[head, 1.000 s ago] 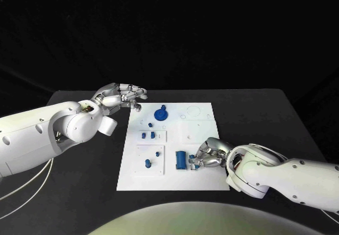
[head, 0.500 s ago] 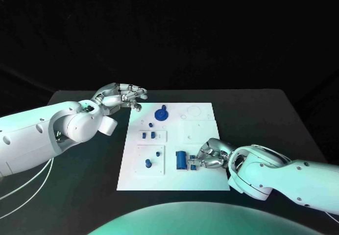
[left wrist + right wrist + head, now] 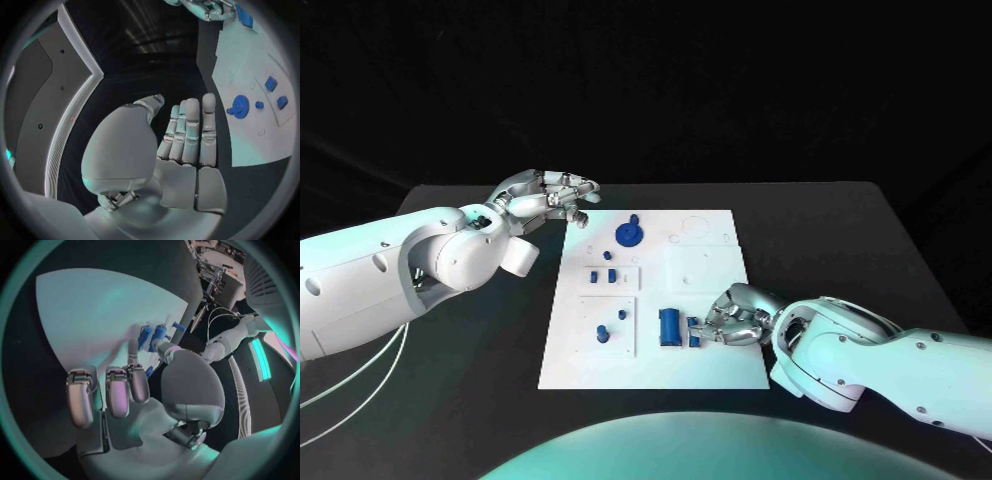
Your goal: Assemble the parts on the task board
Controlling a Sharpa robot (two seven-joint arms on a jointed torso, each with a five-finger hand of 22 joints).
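Note:
The white task board (image 3: 704, 365) lies in the middle of the black table. On it are a round blue part (image 3: 630, 234), two small blue blocks (image 3: 602, 275), a blue peg (image 3: 603, 333) and a blue cylinder (image 3: 671, 325). My right hand (image 3: 737, 318) hovers over the board's near right part with its fingers curled. Its thumb and a finger reach toward a small blue part (image 3: 692, 331) beside the cylinder, and the right wrist view shows blue parts (image 3: 154, 334) at the fingertips. My left hand (image 3: 545, 194) hovers off the board's far left corner, holding nothing (image 3: 187, 135).
Bare black table (image 3: 473, 340) lies on both sides of the board. The board's far right part (image 3: 704, 232) has only empty recesses. My left forearm (image 3: 387, 280) stretches along the table's left side.
My right hand has shifted slightly toward the board's right edge; the small blue part stays beside the cylinder. The left hand has not moved.

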